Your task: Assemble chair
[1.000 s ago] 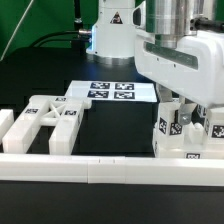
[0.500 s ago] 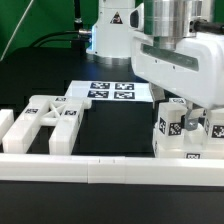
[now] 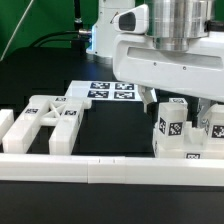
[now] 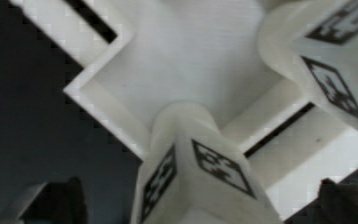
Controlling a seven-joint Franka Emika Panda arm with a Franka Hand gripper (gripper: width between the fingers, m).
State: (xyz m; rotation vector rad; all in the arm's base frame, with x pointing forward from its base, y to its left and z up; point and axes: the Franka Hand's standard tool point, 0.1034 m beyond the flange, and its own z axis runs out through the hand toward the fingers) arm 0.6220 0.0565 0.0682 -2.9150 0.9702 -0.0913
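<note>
The chair's white tagged pieces lie in two groups. An upright tagged block (image 3: 170, 126) and a second one (image 3: 214, 124) stand on a white base piece (image 3: 186, 152) at the exterior view's right. A cut-out frame (image 3: 52, 118) lies at the left. My gripper (image 3: 176, 106) hangs just above the right group, jaws open and holding nothing. In the wrist view the dark fingertips (image 4: 51, 203) sit wide apart on either side of a tagged white post (image 4: 202, 165), with my gripper (image 4: 197, 205) straddling it and a flat white cut-out piece (image 4: 176, 70) beyond.
The marker board (image 3: 112, 90) lies flat behind the parts. A long white border rail (image 3: 100, 166) runs along the front. A small white block (image 3: 5, 124) sits at the far left. The arm's white base (image 3: 112, 30) stands at the back.
My hand has turned in place over the right group of pieces. The pieces have not moved.
</note>
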